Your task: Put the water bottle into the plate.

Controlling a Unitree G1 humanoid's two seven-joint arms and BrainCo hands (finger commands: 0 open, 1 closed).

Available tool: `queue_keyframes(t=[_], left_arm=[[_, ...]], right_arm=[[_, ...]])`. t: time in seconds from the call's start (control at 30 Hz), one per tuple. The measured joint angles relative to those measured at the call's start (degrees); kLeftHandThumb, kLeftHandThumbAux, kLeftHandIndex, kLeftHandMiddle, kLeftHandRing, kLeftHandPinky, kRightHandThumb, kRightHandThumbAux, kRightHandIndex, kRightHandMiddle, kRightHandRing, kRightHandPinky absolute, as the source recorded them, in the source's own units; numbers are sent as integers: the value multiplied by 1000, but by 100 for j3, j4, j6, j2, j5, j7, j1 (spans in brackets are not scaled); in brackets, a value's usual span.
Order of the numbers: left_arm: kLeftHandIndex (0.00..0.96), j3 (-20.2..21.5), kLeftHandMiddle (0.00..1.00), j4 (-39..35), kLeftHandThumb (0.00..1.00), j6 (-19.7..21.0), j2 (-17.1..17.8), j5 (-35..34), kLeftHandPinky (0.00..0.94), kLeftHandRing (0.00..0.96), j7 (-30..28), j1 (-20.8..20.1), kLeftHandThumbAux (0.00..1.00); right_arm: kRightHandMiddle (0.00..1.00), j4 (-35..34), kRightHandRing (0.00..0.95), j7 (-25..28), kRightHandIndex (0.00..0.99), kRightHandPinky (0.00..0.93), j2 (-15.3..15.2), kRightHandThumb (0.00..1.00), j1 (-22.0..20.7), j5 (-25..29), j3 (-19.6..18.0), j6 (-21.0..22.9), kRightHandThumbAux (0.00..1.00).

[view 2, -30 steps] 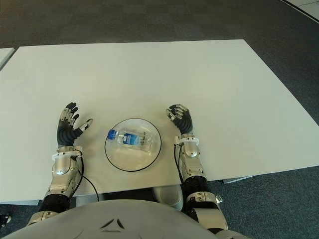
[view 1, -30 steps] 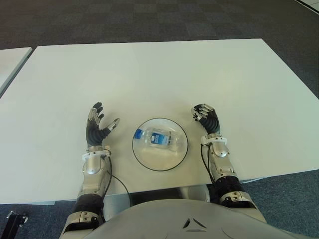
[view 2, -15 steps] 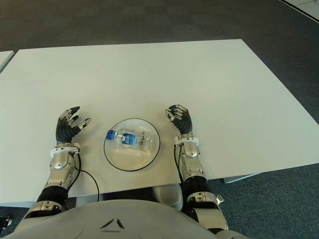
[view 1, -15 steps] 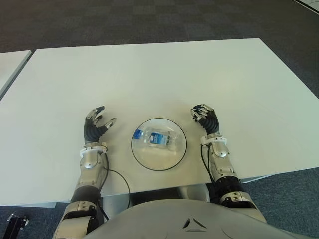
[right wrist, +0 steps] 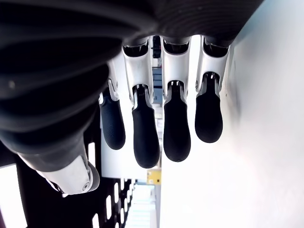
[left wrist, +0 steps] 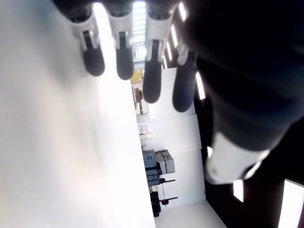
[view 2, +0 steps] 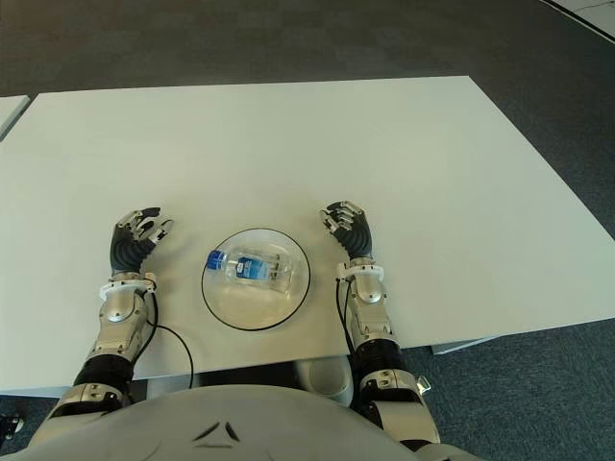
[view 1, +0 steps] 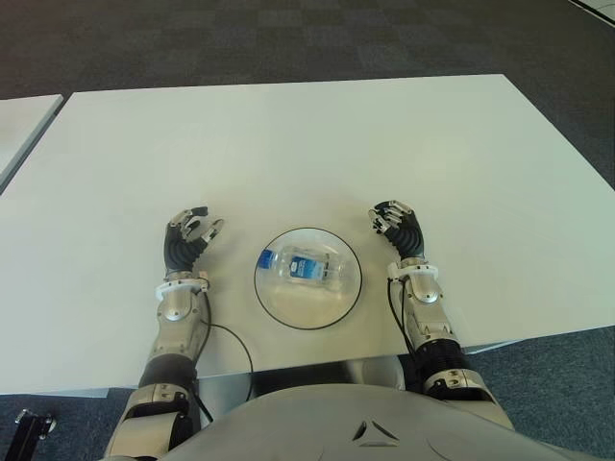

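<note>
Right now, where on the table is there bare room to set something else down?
The whole far half of the table is bare, and so are both outer sides beyond each robot hand. The crowded strip is the near edge: left robot hand, plate holding the water bottle, right robot hand.

Left hand [view 1: 187, 238] empty, fingers loosely curled; right hand [view 1: 398, 229] likewise
</note>
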Motion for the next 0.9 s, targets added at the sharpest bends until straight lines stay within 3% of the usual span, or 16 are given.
queue_keyframes(t=[0.47, 0.9], left_arm=[[431, -19, 541, 53, 703, -101, -128, -39, 493, 511, -93, -54, 715], [432, -13, 533, 9, 704, -162, -312, -343, 489, 501, -546, -32, 712]], right_arm=[[600, -17, 609, -47, 431, 616, 13, 705, 5, -11, 8, 9, 729], [605, -57, 612, -88, 432, 627, 24, 705, 21, -24, 28, 29, 729]])
